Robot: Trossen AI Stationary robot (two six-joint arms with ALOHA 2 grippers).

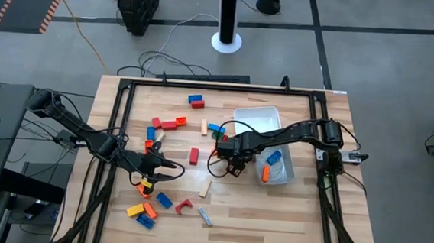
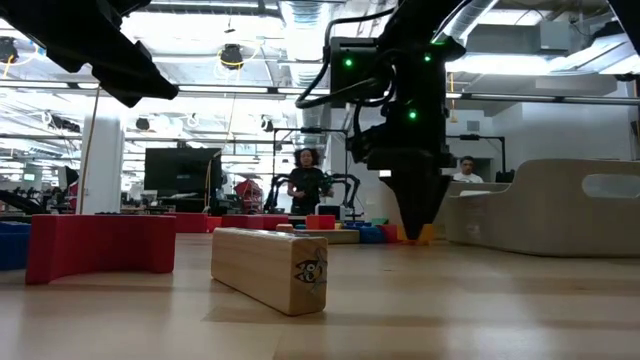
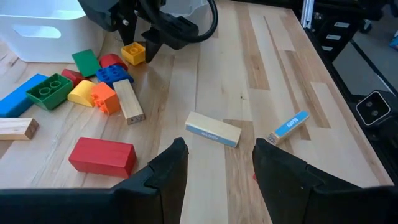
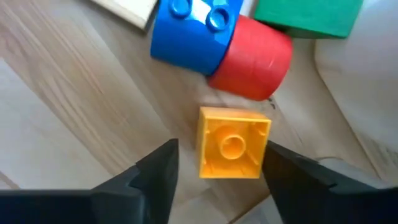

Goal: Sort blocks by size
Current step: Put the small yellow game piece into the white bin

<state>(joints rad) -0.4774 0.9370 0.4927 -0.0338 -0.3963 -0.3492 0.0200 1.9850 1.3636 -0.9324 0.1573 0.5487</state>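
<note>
One yellow brick (image 4: pixel 232 142) sits between your right gripper's (image 4: pixel 217 171) parted fingers; close off-centre and it may twist against the red block (image 4: pixel 255 59).

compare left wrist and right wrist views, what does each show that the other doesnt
Only the left wrist view: the open left gripper, a red bar, two tan blocks and the right arm reaching down. Only the right wrist view: a close look from above at the right gripper straddling the yellow brick, jaws apart. Both: that yellow brick, the blue brick and the white tub.
</note>
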